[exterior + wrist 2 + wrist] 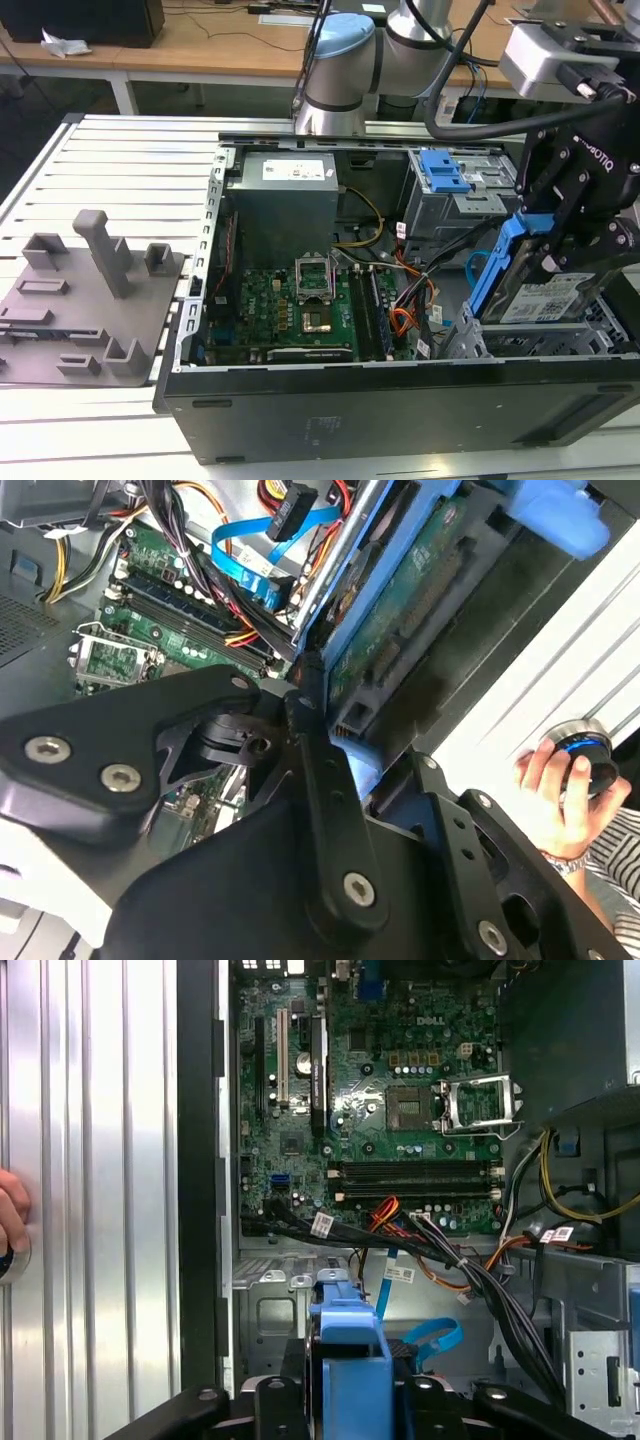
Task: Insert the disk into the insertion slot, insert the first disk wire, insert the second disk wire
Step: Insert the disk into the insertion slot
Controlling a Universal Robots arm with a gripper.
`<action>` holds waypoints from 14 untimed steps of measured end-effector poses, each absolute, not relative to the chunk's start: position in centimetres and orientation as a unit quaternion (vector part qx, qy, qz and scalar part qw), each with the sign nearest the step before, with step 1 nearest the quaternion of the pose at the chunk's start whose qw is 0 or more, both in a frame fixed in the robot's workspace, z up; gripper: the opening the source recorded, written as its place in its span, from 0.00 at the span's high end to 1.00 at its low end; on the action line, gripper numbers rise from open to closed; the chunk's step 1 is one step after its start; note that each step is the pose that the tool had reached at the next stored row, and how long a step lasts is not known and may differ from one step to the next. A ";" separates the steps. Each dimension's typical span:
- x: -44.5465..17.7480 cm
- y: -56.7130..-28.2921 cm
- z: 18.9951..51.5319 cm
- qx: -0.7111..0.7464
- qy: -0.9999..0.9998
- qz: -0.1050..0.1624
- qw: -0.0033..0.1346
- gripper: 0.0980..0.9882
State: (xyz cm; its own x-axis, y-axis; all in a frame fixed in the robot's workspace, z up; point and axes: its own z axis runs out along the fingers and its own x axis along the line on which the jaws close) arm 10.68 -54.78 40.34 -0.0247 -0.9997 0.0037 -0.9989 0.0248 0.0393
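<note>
Above the insertion slot (575,337), exterior view shows fingers (558,245) gripping the disk (538,300).

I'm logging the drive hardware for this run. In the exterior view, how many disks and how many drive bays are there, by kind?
disk, held in the gripper: 1
silver perforated insertion slot: 1
grey bay with the blue bracket: 1
Total: 3
</note>
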 end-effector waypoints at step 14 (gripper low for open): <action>10.7 -54.8 40.3 0.698 -0.716 -0.013 0.015 0.99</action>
